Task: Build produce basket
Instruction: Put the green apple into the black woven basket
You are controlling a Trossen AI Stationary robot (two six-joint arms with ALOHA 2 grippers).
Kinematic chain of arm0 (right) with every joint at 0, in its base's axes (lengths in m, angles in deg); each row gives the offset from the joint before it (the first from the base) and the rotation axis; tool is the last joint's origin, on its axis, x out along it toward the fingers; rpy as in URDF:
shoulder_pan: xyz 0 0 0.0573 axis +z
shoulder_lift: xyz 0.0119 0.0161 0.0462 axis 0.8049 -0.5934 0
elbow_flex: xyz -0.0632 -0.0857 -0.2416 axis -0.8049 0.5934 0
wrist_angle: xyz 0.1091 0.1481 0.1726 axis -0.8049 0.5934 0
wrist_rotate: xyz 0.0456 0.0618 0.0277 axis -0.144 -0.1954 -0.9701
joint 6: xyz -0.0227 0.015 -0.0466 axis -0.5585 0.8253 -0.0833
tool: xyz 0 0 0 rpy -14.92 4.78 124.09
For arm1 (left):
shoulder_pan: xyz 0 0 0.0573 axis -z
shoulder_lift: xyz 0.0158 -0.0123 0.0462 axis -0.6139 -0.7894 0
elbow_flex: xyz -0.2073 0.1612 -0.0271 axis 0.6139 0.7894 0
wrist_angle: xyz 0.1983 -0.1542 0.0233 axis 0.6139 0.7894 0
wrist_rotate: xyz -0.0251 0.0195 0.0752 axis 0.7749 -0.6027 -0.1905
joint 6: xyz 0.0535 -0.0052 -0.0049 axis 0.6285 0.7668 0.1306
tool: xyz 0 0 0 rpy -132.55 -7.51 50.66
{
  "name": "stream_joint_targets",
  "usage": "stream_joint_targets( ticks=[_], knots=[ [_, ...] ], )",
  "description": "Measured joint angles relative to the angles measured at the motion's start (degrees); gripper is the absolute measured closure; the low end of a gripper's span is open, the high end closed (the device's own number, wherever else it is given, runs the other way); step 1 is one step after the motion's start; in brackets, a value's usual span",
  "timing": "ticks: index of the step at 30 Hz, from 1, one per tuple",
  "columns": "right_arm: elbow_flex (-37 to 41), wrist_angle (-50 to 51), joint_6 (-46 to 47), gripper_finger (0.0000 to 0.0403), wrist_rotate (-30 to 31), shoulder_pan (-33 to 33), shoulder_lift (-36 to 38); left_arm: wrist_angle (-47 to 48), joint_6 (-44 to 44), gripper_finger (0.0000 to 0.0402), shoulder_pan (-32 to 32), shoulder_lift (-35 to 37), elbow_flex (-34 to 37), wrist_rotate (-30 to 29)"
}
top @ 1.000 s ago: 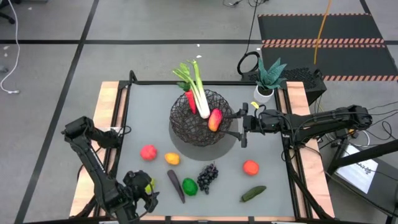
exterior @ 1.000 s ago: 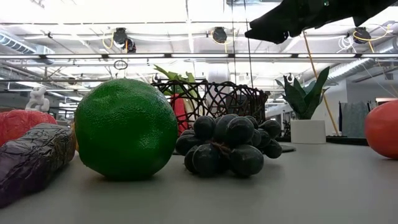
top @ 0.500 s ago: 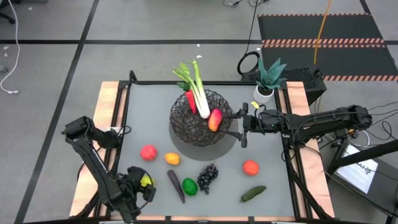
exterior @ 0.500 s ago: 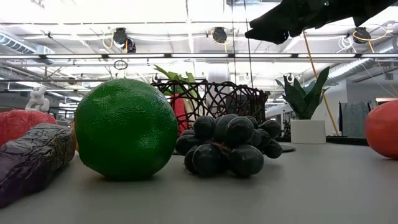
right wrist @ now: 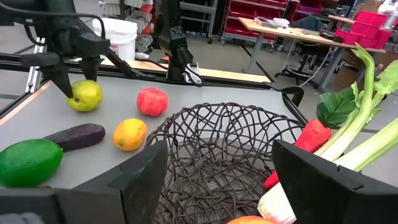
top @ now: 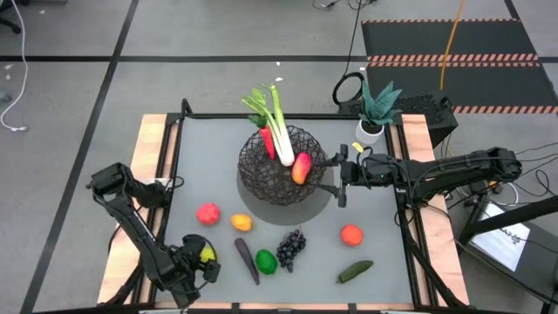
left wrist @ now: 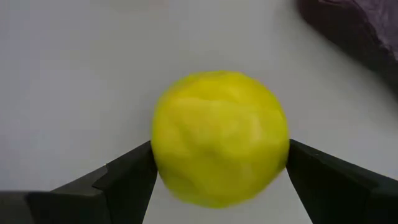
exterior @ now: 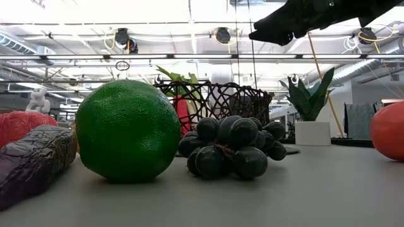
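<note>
- The basket (top: 283,164), a round bowl of black criss-crossed wire, sits just behind the tabletop's (top: 218,139) centre.
- A leek (top: 277,126) leans in it, white end down in the bowl, green leaves pointing over the rim toward the far edge.
- A red piece (top: 267,143) and a red-yellow fruit (top: 301,167) lie beside the leek.
- The left gripper (top: 199,259), near the front left corner, pinches a yellow-green fruit (left wrist: 219,137), round and dimpled, between its fingers (left wrist: 121,180).
- The right gripper (top: 334,177) hovers at the basket's right rim, fingers (right wrist: 140,171) spread, holding nothing.
- The eggplant (top: 247,260) lies near the front edge, long axis front to back.
</note>
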Motion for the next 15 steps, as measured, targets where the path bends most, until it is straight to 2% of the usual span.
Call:
stream_joint_targets(
  ticks=[7, 15],
  knots=[
    [0.0, 0.0, 0.01, 0.0122, 0.0, 0.0, 0.0, -9.92, 2.28, 0.0066, -0.56, 0.0, 5.99, 0.14],
    [0.02, 0.02, 0.01, 0.0122, 0.0, 0.0, -0.02, -10.11, 4.72, 0.0066, -0.67, 0.04, 6.8, -1.94]
  ],
)
